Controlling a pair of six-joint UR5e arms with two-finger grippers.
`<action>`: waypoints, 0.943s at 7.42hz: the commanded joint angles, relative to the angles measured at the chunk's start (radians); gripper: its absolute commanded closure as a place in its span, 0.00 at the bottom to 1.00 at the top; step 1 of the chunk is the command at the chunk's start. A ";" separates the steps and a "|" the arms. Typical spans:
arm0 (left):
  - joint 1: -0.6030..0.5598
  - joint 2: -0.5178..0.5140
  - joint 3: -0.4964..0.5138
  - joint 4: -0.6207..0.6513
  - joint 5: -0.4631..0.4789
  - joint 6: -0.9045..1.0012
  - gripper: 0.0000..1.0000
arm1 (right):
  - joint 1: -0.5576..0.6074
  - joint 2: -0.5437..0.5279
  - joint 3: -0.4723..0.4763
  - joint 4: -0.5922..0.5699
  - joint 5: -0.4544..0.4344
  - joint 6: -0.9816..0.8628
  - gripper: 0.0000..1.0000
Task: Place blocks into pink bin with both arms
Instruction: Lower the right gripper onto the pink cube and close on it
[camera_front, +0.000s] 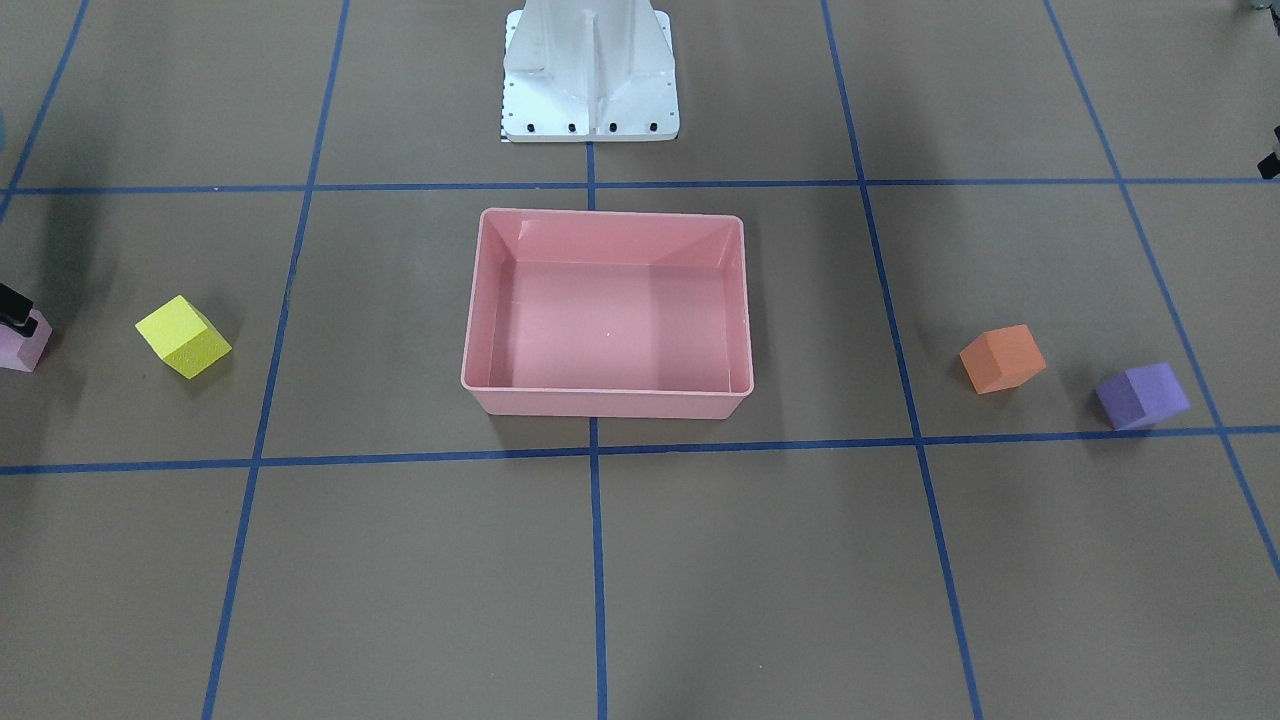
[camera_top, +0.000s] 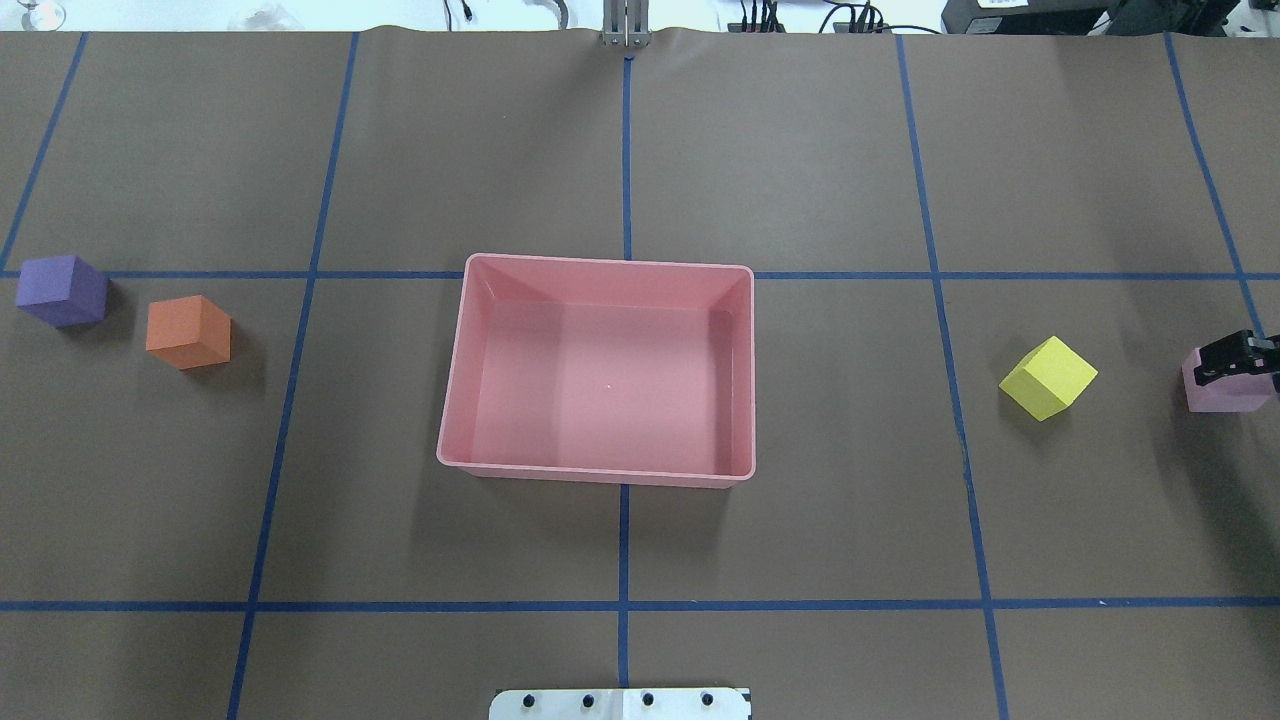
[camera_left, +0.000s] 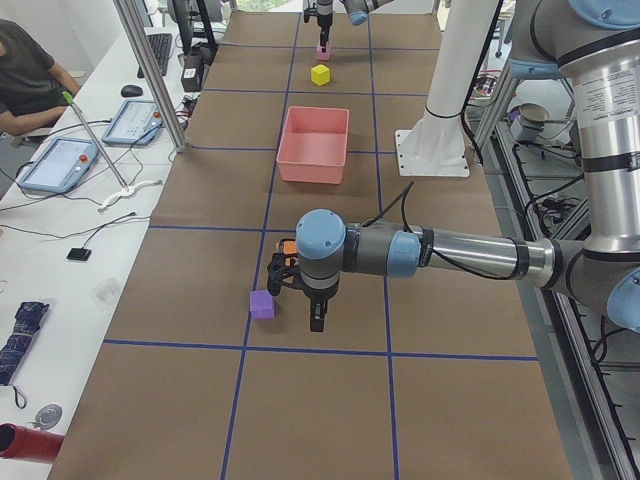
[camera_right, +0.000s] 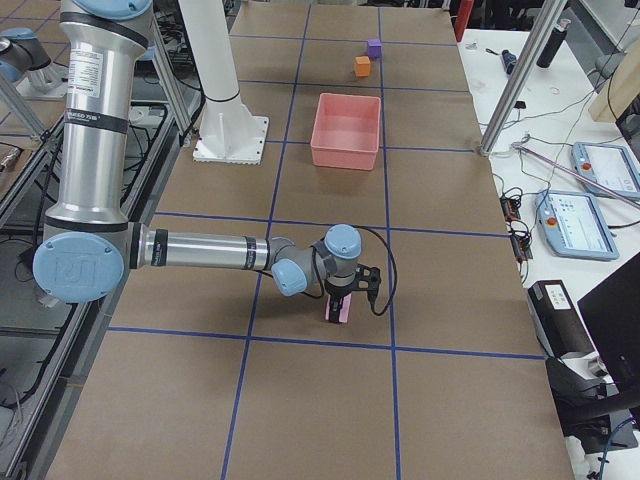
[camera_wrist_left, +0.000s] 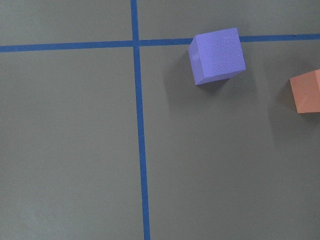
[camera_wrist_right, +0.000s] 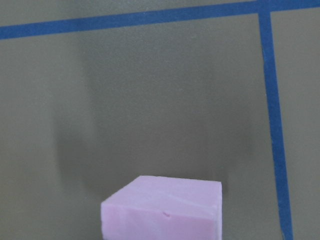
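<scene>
Right gripper (camera_top: 1235, 360) is down at the light pink foam cube (camera_top: 1225, 392), overhead view's right edge, likely to grasp it; whether clamped, I cannot tell. Shallow pink plastic bin (camera_top: 595, 478) sits mid-frame.

Bin (camera_top: 600, 282) central, left blocks (camera_top: 188, 332) close together, right blocks (camera_top: 1047, 377) too

Front view's edge crops right claw (camera_front: 15, 308) and pink block (camera_front: 22, 350).

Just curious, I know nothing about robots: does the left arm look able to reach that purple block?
Probably yes. The left claw hangs high above the table, some way off from the purple block, with bare table around it; the orange block sits apart, seemingly not in the way.
</scene>
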 joint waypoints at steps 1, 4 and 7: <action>0.000 0.001 -0.003 0.002 0.000 -0.001 0.00 | 0.000 0.003 0.001 0.000 0.002 0.000 0.05; -0.001 0.002 -0.008 0.000 0.000 -0.001 0.00 | -0.001 0.012 -0.005 0.000 -0.003 0.002 0.22; 0.000 0.002 -0.019 0.002 0.000 -0.003 0.00 | 0.002 0.008 0.004 0.000 -0.001 0.002 0.70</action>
